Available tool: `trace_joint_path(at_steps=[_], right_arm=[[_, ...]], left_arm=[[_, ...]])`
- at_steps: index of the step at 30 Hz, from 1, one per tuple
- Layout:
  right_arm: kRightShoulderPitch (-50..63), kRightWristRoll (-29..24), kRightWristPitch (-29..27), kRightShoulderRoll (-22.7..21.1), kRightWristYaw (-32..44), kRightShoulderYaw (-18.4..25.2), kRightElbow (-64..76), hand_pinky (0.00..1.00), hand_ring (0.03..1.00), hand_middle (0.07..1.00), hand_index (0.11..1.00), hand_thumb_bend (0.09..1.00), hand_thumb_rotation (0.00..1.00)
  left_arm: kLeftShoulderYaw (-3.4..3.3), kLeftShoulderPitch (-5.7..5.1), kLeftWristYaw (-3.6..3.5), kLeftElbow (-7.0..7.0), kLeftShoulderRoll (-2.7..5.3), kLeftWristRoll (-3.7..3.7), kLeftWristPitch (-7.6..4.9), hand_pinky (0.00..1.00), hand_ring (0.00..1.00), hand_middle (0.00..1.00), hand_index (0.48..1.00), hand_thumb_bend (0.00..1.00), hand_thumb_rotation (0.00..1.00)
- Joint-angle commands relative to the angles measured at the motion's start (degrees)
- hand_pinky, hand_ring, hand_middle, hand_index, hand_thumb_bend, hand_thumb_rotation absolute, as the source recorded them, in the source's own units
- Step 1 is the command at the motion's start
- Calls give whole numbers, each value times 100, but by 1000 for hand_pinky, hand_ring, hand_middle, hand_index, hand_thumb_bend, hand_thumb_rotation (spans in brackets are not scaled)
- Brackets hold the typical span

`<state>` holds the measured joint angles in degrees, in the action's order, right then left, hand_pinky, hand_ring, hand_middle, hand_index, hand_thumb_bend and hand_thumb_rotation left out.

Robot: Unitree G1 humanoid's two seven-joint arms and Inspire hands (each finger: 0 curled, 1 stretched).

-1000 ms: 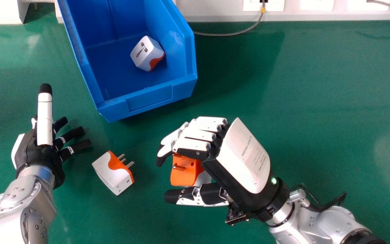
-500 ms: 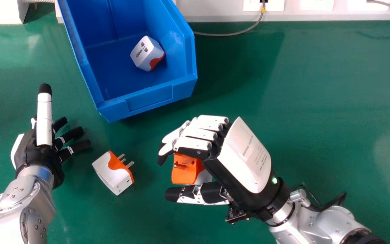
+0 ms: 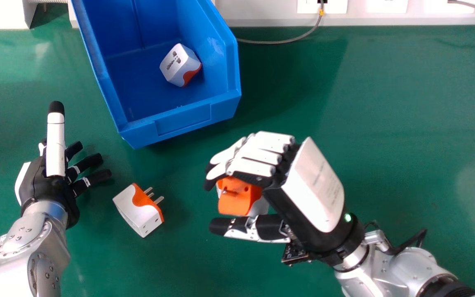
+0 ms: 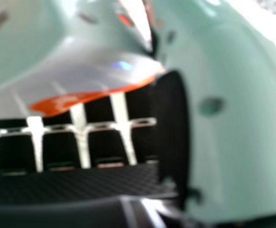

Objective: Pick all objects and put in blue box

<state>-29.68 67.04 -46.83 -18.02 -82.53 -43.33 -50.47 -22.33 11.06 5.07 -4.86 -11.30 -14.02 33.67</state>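
1. Shows, at far left in the head view, the left hand [image 3: 41, 187] beside the loose adapter, with fingers spread and holding nothing. Could nudge that adapter aside with a careless sweep, from lying so near.
2. Shows next the loose adapter [image 3: 138, 214], white and orange, on the green table [image 3: 377, 123], with prongs [image 3: 158, 200] toward the right hand's side. Could prove awkward to pick up next, because of prongs catching between fingers.
3. Shows, farther off, the blue box [image 3: 186, 117], and inside, near the right wall, the boxed adapter [image 3: 177, 64], tilted. Could knock the held adapter against the front wall during too low a carry, or jolt the box askew. Could also bounce it off the boxed adapter, given a drop straight above.
4. Shows, right of the loose adapter and short of the box, the right hand [image 3: 278, 198], curled over the held adapter [image 3: 237, 202] with the thumb along the near side. Could lose it by slipping or twisting, because of smooth, boxy casing and a thumb pressing perhaps lightly; cannot tell how firmly. Needs, by judgement, a raised, level carry over the front wall before opening.
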Motion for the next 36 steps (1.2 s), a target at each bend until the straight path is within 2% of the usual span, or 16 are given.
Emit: trace_joint_path(at_steps=[1,6,9,13,20,26,29,33,36], right_arm=[[-347,95,46,136,-664,-82,-211,388,498,549,483,495,0],[-705,124,147,234,-991,-135,-596,389,495,545,483,496,0],[-875,68,240,243,-997,-26,-586,389,496,546,484,496,0],[-1179,24,379,293,-996,32,-635,388,495,548,486,495,0],[-1568,-59,559,422,-963,85,-690,387,493,552,488,495,0],[-2204,-221,589,609,-747,262,-920,385,493,554,489,495,0],[-2583,-343,566,766,-632,292,-1285,385,494,555,489,495,0],[-3122,-558,599,1021,-274,350,-1943,383,494,556,489,495,0],[-3403,-712,740,1187,200,386,-2303,383,491,554,489,496,0]], left_arm=[[59,77,16,-209,51,40,-56,690,786,921,999,852,924],[78,123,53,-278,91,61,-125,685,782,921,999,849,923],[74,169,48,-412,85,59,-210,684,780,920,1000,846,923],[87,196,52,-501,75,70,-279,683,778,920,999,844,923],[114,181,117,-449,108,68,-265,682,776,919,999,841,922],[123,174,72,-557,87,70,-378,679,776,918,999,839,921],[136,190,71,-620,86,80,-425,679,775,918,999,837,921],[159,190,67,-664,96,85,-480,679,774,917,999,834,920],[183,181,68,-636,100,88,-469,679,773,917,999,834,919]])
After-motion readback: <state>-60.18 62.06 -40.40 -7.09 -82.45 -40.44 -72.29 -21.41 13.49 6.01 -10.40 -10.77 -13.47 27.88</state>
